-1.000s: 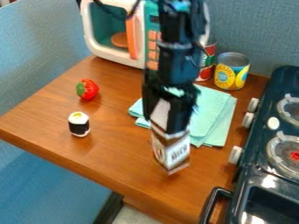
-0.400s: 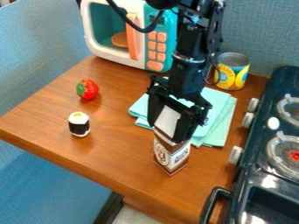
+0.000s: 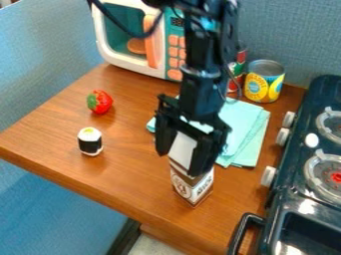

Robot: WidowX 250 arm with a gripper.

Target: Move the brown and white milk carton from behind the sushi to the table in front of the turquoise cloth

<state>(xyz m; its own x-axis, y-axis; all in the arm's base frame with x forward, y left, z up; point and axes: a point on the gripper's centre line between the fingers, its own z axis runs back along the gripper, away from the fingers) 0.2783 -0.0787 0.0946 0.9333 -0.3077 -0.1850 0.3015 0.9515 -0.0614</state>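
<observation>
The black gripper (image 3: 178, 164) hangs over the front middle of the wooden table, its fingers open on either side of a carton's white top. This brown and white carton (image 3: 192, 187) stands upright below and between them, its upper part partly hidden by the right finger. Behind the gripper lies a folded mint-green cloth (image 3: 246, 127), partly covered by the arm. To the left are a black and white sushi roll (image 3: 90, 142) and, farther back, a red strawberry-like toy (image 3: 100, 101) with a green part.
A toy microwave (image 3: 126, 62) with an orange handle stands at the back left. A yellow and blue can (image 3: 264, 82) and a red and green can (image 3: 236, 74) stand at the back, the latter partly behind the arm. The dark toy stove (image 3: 299, 199) borders the right side.
The gripper first shifted right, then came back left and lower. Its fingers stand slightly farther apart. The carton, tilted earlier, is now upright and a little nearer the front edge.
</observation>
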